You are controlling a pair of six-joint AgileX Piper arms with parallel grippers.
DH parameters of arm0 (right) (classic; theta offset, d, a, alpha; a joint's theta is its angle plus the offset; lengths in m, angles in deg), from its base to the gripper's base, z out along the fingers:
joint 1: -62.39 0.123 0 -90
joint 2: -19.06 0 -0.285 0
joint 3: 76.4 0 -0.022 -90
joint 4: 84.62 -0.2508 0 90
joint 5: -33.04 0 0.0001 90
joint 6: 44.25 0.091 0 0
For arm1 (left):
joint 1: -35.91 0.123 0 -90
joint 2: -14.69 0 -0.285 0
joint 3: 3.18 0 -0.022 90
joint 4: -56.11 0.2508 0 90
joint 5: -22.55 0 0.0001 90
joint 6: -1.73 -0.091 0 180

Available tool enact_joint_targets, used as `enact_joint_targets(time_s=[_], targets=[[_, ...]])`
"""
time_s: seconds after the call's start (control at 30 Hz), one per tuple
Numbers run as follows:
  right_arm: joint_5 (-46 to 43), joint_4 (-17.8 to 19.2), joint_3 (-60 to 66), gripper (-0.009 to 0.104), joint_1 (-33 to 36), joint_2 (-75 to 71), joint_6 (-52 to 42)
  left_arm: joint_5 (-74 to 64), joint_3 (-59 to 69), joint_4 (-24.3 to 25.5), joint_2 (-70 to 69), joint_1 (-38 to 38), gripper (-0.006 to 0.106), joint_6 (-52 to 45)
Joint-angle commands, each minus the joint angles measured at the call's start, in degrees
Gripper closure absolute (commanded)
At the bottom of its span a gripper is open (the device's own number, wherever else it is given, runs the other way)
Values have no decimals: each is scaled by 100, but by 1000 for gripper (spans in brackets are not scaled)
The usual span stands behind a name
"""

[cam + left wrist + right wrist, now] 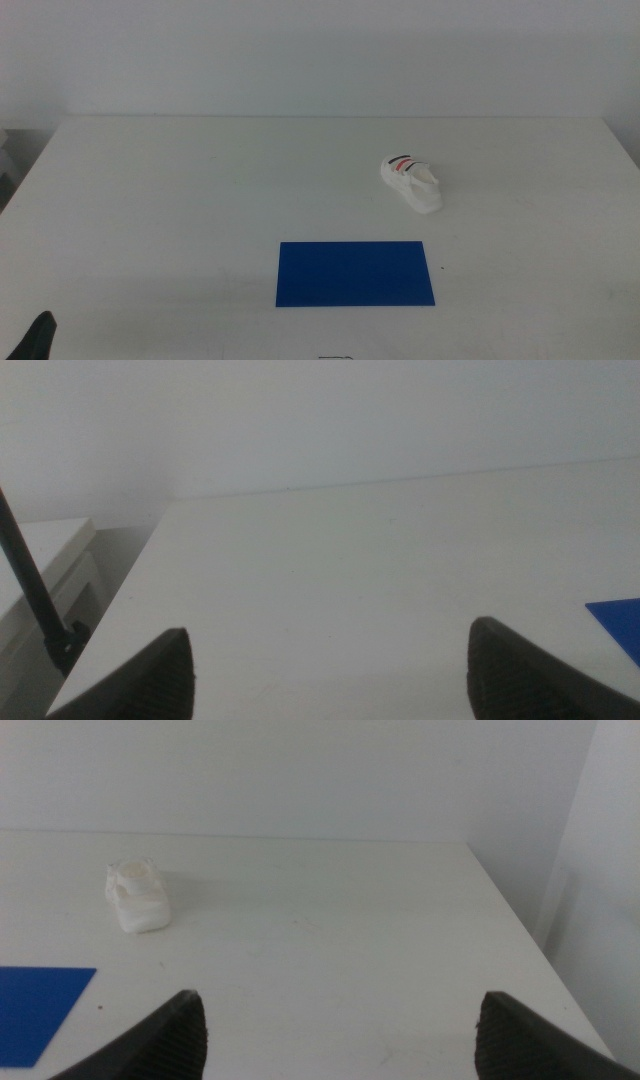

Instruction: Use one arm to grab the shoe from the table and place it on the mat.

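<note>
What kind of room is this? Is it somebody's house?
Probably not a house; it looks like a robot test bench. A bare white table against a blank wall holds only a small shoe and a blue mat, and the left gripper and right gripper wait, jaws open.

A plain pale wall point(320, 50) fills everything behind my workspace. Low on my left side stands a white cabinet point(45, 565) with a stepped top, and a thin black rod point(25, 575) slants across in front of it. A tiny dark speck point(441, 267) lies on the white surface. On my right rises another white panel point(605, 870).
</note>
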Motion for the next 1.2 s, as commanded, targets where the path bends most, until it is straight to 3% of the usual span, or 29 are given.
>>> enact_joint_targets(time_s=[0.0,0.17,0.4,0.53,0.63,0.73,0.97,1.17], targets=[[-617,-14,-146,1,-36,-73,42,478,-19,-49,-110,-22,7,84],[-433,-130,-802,1,-36,789,42,478,-19,-49,-110,-22,7,84],[330,-300,-2625,1,-17,3404,27,478,-19,-49,-110,-22,7,84],[1718,-354,-4016,1,-17,4733,-452,478,-19,-49,-110,-22,7,84],[2933,-636,-5133,1,-17,5660,-1144,478,-19,-49,-110,-22,7,84],[3572,-696,-5909,1,-17,6340,-1563,478,-19,-49,-110,-22,7,84],[3539,-1049,-6215,1,-17,7293,-1471,478,-19,-49,-110,-22,7,84],[2941,-1947,-6284,1,-17,7791,-1744,478,-19,-49,-110,-22,7,84]])
